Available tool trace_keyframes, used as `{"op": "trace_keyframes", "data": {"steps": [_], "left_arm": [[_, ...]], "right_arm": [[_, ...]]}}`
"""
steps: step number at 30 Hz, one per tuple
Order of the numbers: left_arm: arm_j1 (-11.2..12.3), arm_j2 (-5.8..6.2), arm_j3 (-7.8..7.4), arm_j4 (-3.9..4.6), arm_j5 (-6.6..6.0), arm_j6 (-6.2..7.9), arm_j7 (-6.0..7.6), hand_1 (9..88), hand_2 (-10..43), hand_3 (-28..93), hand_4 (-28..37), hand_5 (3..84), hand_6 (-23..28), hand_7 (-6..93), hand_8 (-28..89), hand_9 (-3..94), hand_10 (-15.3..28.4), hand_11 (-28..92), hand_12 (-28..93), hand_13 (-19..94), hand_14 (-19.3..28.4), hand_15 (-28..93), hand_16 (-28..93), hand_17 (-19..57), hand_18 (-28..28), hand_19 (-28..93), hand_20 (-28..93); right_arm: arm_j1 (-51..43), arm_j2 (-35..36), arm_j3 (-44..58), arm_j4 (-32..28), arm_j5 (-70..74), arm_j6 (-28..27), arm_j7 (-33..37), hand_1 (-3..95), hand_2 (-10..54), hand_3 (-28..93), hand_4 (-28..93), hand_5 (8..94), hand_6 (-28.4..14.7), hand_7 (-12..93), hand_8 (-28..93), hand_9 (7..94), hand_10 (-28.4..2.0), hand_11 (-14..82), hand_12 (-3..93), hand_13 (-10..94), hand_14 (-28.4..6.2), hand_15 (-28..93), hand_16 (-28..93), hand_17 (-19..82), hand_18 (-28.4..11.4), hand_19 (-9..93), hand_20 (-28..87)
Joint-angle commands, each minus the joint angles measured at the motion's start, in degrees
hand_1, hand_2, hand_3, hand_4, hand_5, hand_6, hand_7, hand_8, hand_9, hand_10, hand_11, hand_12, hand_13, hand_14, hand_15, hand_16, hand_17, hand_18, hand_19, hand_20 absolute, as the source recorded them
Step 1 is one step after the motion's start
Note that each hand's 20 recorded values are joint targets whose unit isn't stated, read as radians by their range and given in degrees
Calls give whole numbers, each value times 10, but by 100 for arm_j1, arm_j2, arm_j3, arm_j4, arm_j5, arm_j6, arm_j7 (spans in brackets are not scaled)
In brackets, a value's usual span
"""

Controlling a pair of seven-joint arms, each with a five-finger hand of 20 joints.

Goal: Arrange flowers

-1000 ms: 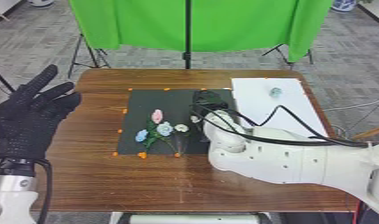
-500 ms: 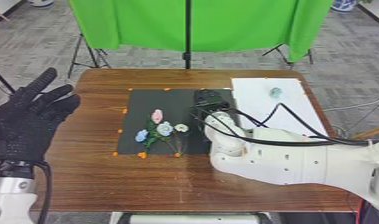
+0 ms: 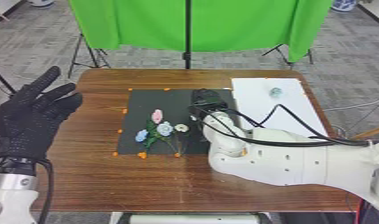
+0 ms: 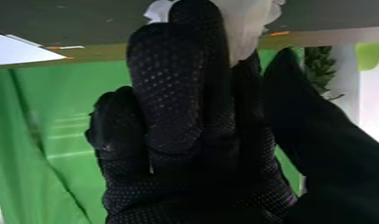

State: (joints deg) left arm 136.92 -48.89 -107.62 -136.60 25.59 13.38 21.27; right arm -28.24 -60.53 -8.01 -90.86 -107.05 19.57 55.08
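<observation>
A: "What's moved?"

B: "The right hand (image 3: 206, 98) has shifted slightly toward the flowers; the left hand (image 3: 30, 120) has stayed still, fingers loosely straight, beside the table (image 3: 97, 185); the laid flowers look unmoved."

A: "Progress?"

B: "Partway, I'd judge; a small spray is formed on the black sheet (image 3: 145, 105); the white bloom (image 4: 252, 20) at the right hand probably needs placing; I can't tell whether it's gripped."

A: "Counts?"

B: "On the black sheet, 1 pink flower (image 3: 157, 116), 2 pale blue flowers (image 3: 164, 129), 1 small white flower (image 3: 181, 128); on the white sheet (image 3: 296, 110), 1 bluish piece (image 3: 275, 92), too small to name."
</observation>
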Motion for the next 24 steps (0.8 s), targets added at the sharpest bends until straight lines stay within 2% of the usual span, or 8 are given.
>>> {"op": "trace_keyframes", "data": {"steps": [1,4,9,11,15,16,19,24], "left_arm": [[10,-74,6,64,48,-72,-179,224,77,787,-251,354,85,149,-102,340,211,314,121,265,284,621,-121,-50,259,619,260],[-26,-71,12,74,64,-83,-211,224,77,788,-250,355,86,148,-102,340,210,315,122,265,284,622,-121,-51,259,619,259],[-25,-97,11,72,71,-98,-261,224,77,787,-250,356,86,148,-101,340,211,316,121,266,284,622,-122,-51,259,619,259],[-52,-100,26,82,67,-86,-278,224,77,788,-249,356,87,148,-101,340,211,316,121,266,284,622,-122,-51,259,618,259],[-41,-81,47,81,49,-59,-192,224,77,788,-249,357,87,147,-101,341,211,316,121,266,284,622,-122,-51,259,618,259],[1,-83,34,61,52,-49,-158,224,77,788,-249,357,87,147,-101,341,211,317,121,266,284,622,-122,-51,258,618,259],[20,-127,31,46,65,-51,-190,225,77,786,-249,358,87,147,-101,341,211,316,121,266,284,622,-122,-51,258,618,259],[105,-180,4,-1,70,-37,-169,224,77,787,-248,358,87,148,-101,341,211,316,121,266,284,622,-122,-51,259,619,258]], "right_arm": [[48,27,-95,-26,-282,203,207,436,36,789,-283,736,28,144,-51,893,-102,262,171,846,-53,597,181,512,-176,932,321],[80,26,-184,-18,-387,352,234,478,-6,765,-283,768,30,137,-42,931,-86,300,168,878,-44,580,200,533,-173,932,335],[135,-17,-343,24,-603,727,356,527,-89,745,-283,814,46,138,-32,937,-76,372,148,912,-34,569,214,560,-167,932,354],[174,-18,-383,20,-615,893,363,530,-93,736,-283,816,47,140,-29,937,-76,379,146,916,-32,570,217,566,-166,932,358],[266,-39,-435,12,-594,1118,339,501,-95,689,-283,792,40,138,-32,937,-70,406,136,925,-28,571,222,576,-164,932,370],[303,-48,-460,2,-588,1170,333,485,-95,690,-283,779,39,138,-32,937,-70,407,137,925,-28,571,223,577,-164,932,371],[342,-13,-449,-47,-618,1234,329,424,-95,721,-283,750,36,140,-44,937,-72,409,137,925,-30,572,224,580,-165,932,376],[466,221,-303,-236,-588,1297,341,382,-95,741,-283,734,33,139,-81,937,-80,385,138,918,-34,570,222,578,-167,932,378]]}}
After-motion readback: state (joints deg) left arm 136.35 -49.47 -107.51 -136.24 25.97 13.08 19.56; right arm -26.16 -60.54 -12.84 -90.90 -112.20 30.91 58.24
